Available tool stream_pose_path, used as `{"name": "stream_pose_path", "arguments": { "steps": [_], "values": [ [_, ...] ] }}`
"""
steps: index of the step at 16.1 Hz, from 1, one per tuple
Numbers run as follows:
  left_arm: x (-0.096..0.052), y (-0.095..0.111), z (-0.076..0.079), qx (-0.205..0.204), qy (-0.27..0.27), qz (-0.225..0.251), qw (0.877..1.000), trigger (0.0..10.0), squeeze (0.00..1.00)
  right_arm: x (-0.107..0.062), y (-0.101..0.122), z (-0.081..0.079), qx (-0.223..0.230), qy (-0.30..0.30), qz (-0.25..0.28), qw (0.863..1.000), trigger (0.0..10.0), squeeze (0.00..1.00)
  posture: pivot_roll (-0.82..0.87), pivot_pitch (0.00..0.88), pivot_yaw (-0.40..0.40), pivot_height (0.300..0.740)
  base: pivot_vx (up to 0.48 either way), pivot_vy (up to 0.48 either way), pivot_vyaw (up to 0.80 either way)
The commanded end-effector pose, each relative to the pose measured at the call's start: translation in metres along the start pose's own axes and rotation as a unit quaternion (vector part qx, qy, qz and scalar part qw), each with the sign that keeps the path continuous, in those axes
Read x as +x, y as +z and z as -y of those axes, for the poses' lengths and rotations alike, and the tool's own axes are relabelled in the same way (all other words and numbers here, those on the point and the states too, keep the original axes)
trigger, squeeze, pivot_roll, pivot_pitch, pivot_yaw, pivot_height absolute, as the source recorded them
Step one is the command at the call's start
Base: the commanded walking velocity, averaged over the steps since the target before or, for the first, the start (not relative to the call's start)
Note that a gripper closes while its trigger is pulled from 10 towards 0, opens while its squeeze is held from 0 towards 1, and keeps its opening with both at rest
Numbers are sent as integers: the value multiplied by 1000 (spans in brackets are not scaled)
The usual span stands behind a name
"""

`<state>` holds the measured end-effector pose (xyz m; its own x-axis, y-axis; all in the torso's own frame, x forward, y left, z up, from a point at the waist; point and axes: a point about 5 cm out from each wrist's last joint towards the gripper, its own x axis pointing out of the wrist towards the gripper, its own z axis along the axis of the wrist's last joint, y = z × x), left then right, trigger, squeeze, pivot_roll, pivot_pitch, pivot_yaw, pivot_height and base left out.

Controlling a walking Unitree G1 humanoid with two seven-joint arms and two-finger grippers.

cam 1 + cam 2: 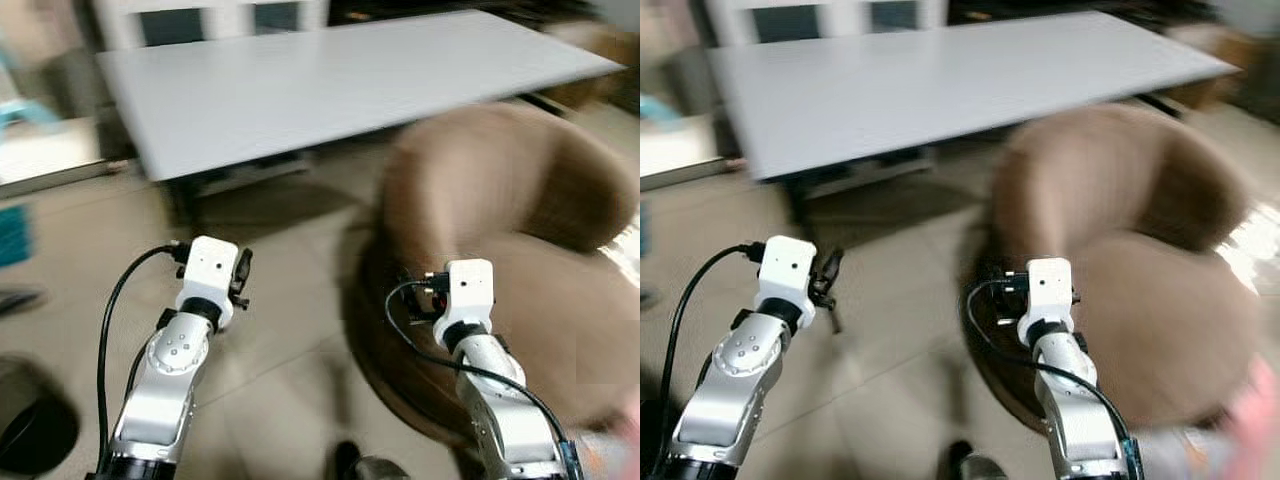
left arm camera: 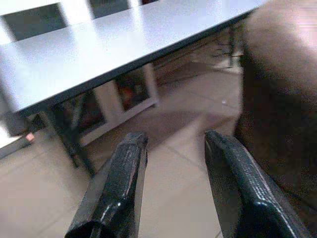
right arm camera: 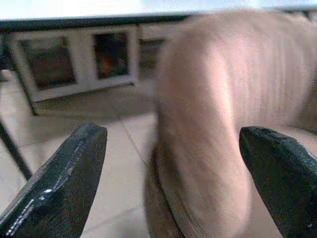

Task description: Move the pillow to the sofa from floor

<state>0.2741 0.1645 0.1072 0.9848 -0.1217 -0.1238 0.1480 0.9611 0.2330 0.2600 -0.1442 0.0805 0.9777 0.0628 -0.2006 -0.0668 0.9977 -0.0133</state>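
Head views, blurred: both silver arms raised over beige tiled floor (image 1: 270, 380); rounded brown upholstered sofa chair (image 1: 520, 230) ahead right, beside long grey-white table (image 1: 330, 80). Pillow's place cannot be told.

Left wrist: left gripper (image 2: 173, 163) fingers moderately apart, holding nothing.

Right wrist: right gripper (image 3: 168, 163) spread wide, empty, facing the chair.

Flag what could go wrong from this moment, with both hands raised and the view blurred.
1. The brown sofa chair sits close ahead of the open right hand; stepping forward might knock the arm into it.
2. The white table edge lies ahead of the open left hand, so a turn could clip it.
3. Motion blur may hamper locating the pillow.
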Motion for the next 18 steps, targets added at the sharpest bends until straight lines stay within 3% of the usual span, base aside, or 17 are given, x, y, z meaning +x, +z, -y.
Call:
{"name": "stream_pose_path", "arguments": {
  "steps": [1, 9, 15, 18],
  "values": [
    [2, 2, 1, -4, -2, 7, 1000, 10000, 0, -1, 5, 8, 15, -14, 3, 1000, 10000, 0, -27, 0, -19, 740, 0, 0, -800],
    [3, 3, 3, -3, -6, 18, 1000, 10000, 0, -1, 6, 11, 8, -18, 0, 1000, 10000, 0, -33, 0, -20, 740, 0, 0, -800],
    [4, 4, 3, -8, -8, 25, 1000, 10000, 0, -3, 8, 17, -40, -37, 14, 998, 10000, 0, -46, 0, -18, 740, 0, 0, -800],
    [5, 4, 4, -7, -13, 26, 1000, 10000, 0, -6, 8, 15, -38, -36, 12, 999, 10000, 0, -55, 0, -13, 740, 0, 86, -800]
  ]
}}
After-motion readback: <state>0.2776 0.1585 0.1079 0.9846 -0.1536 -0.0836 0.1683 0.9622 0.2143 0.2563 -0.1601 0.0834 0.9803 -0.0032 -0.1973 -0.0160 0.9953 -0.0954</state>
